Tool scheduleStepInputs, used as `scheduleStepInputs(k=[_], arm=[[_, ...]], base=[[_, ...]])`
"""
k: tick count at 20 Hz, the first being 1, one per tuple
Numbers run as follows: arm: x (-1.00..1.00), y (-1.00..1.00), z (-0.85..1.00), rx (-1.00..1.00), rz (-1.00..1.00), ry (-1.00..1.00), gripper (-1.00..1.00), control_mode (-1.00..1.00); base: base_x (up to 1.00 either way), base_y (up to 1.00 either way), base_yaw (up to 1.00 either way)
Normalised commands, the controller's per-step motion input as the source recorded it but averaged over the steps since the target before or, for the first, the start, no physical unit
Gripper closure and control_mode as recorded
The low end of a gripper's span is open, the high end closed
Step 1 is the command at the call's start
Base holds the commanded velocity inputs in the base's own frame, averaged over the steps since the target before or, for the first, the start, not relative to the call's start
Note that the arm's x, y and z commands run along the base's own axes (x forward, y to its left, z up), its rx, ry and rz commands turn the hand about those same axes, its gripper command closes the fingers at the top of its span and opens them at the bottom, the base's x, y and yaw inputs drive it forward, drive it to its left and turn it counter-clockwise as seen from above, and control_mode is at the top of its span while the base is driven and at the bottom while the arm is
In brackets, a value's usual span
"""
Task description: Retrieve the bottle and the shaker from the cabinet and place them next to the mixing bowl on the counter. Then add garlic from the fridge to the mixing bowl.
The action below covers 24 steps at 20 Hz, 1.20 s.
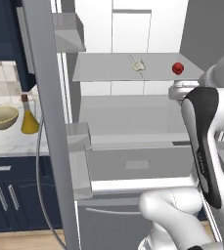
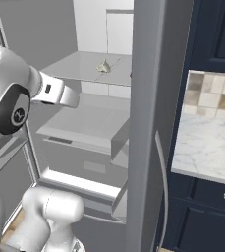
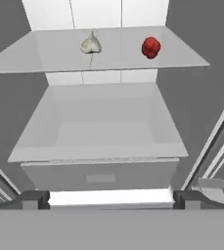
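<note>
The fridge point(image 1: 50, 122) stands open in front of me. The garlic point(image 3: 90, 45), a small whitish bulb, lies on a grey shelf point(image 3: 45, 56) inside it, also seen as the garlic point(image 1: 138, 65) and the garlic point(image 2: 103, 66). My gripper point(image 3: 111, 200) is open and empty, well short of the shelf and below its level, facing the drawer. To the left, on the counter point(image 1: 11, 139), the tan mixing bowl point(image 1: 1, 117) sits with the yellow bottle point(image 1: 29, 117) upright just to its right. The navy cabinet point(image 1: 1, 29) hangs above them. The shaker is out of view.
A small red object point(image 3: 151, 47) lies on the same shelf, right of the garlic. Below the shelf is a grey drawer point(image 3: 101, 127). The open fridge door point(image 2: 151, 123) with its bins point(image 1: 79, 141) stands between the fridge interior and the counter point(image 2: 207, 152).
</note>
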Motion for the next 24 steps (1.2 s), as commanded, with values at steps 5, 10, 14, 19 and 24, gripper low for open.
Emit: scheduleStepInputs(k=[5,10,14,19,24], arm=[[0.44,0.0,0.09,0.0,0.2,-0.16,-1.0,-1.0],[0.45,0.05,0.2,0.0,0.14,-0.06,-1.0,-1.0],[0.37,0.07,0.27,0.0,0.06,0.0,-1.0,-1.0],[0.38,0.0,0.03,0.0,0.0,0.0,-1.0,-1.0],[0.5,0.0,0.0,0.0,0.0,0.0,-1.0,-1.0]], base=[[0.0,0.0,0.0],[0.0,0.0,0.0],[0.0,0.0,0.0],[0.0,0.0,0.0],[0.0,0.0,0.0]])
